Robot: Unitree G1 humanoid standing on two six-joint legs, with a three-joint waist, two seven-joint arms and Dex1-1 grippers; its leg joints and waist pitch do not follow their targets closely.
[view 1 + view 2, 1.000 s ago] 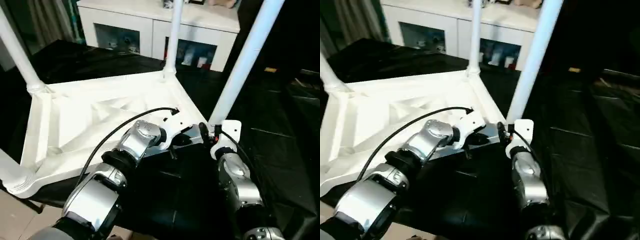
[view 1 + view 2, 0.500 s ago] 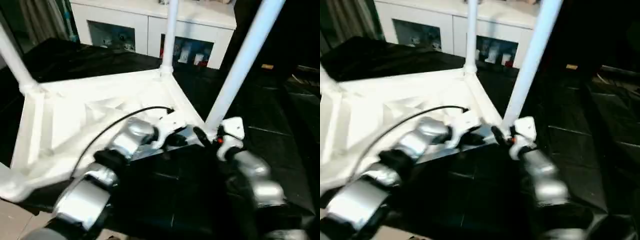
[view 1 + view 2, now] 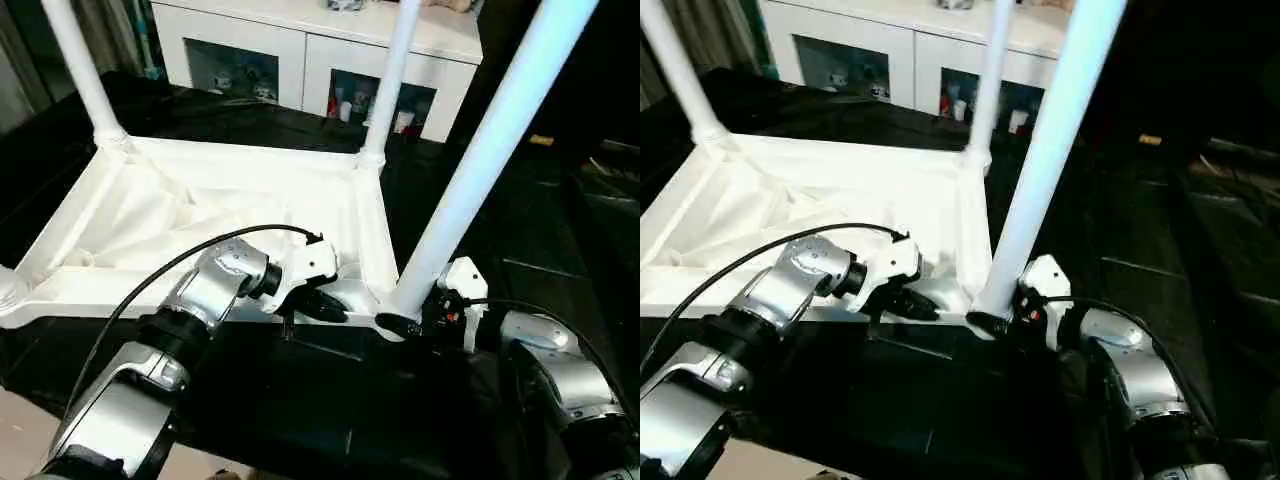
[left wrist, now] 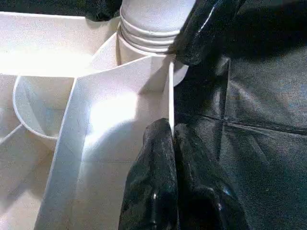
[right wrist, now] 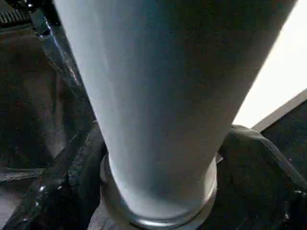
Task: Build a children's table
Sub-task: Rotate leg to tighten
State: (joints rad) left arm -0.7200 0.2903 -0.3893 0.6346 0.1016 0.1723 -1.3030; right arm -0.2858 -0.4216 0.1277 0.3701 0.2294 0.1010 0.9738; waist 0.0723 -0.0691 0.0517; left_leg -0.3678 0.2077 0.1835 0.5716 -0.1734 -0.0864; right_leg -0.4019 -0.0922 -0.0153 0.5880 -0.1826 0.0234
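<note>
The children's table lies upside down, its white ribbed tabletop (image 3: pixel 200 215) resting on black cloth. White legs stand in the far-left socket (image 3: pixel 85 70), the far-right socket (image 3: pixel 390 80) and the near-right socket (image 3: pixel 480 170). My left gripper (image 3: pixel 335 312) is shut on the tabletop's thin rim just left of the near-right corner; in the left wrist view its fingers (image 4: pixel 158 158) pinch that wall. My right gripper (image 3: pixel 410 315) sits open around the foot of the near-right leg (image 5: pixel 158 96), one black finger (image 5: pixel 53 191) on each side of the collar.
A white glass-door cabinet (image 3: pixel 300 50) stands behind the table. Black cloth (image 3: pixel 330 400) covers the surface under and in front of the tabletop. Dark floor and folds of cloth lie to the right (image 3: pixel 560 230).
The whole table has shifted, not the camera. My right forearm has dropped lower and swung right, with its gripper staying at the leg's foot. The left gripper keeps its pinch on the rim.
</note>
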